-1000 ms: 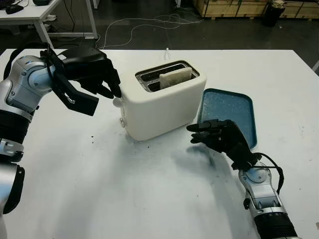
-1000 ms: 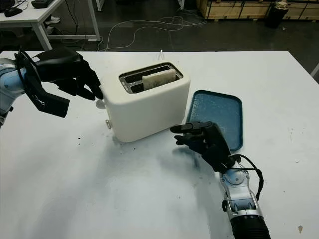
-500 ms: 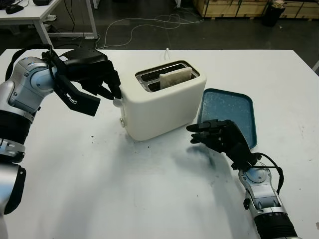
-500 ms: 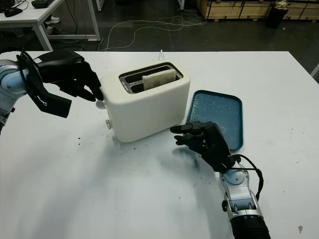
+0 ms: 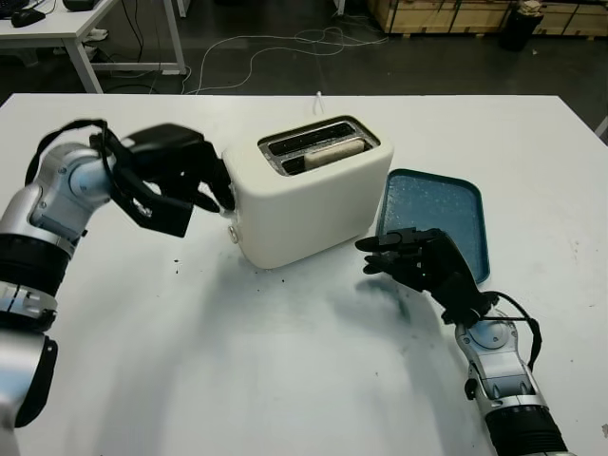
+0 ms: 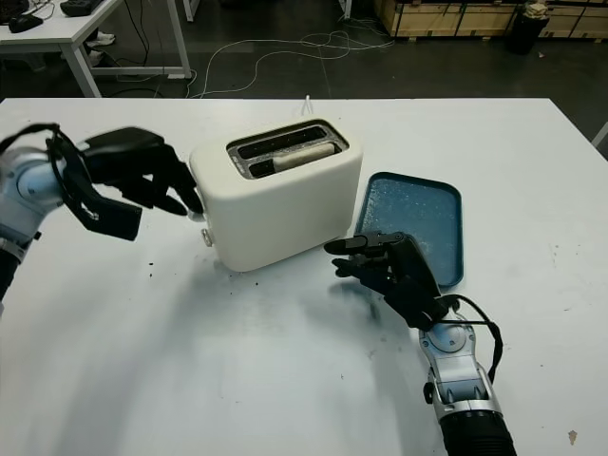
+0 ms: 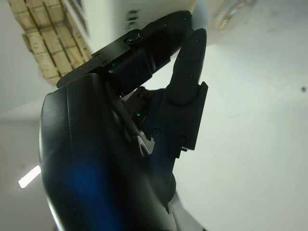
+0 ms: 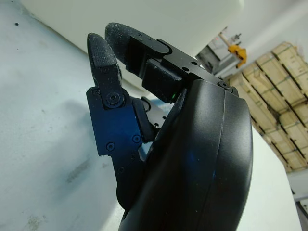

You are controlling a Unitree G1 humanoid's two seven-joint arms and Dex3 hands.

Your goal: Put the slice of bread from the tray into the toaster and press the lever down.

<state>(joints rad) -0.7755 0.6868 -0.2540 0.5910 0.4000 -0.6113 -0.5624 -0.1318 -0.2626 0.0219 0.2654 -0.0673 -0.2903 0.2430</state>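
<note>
Left hand fingers curled, pressing lever at cream toaster's 9 o'clock end; bread slice sunk in slot. Right hand empty, unclenched, at toaster's 4 o'clock, beside blue tray.

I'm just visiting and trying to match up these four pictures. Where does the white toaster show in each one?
Left eye view: the toaster stands mid-table, upper centre, the left hand at its end.
Right eye view: same spot, slightly further left.
Left wrist view: its white end wall lies beyond the fingertips.
Right wrist view: its white side lies beyond the fingers.
Shared landmark in the two eye views: the blue tray beside it.
</note>
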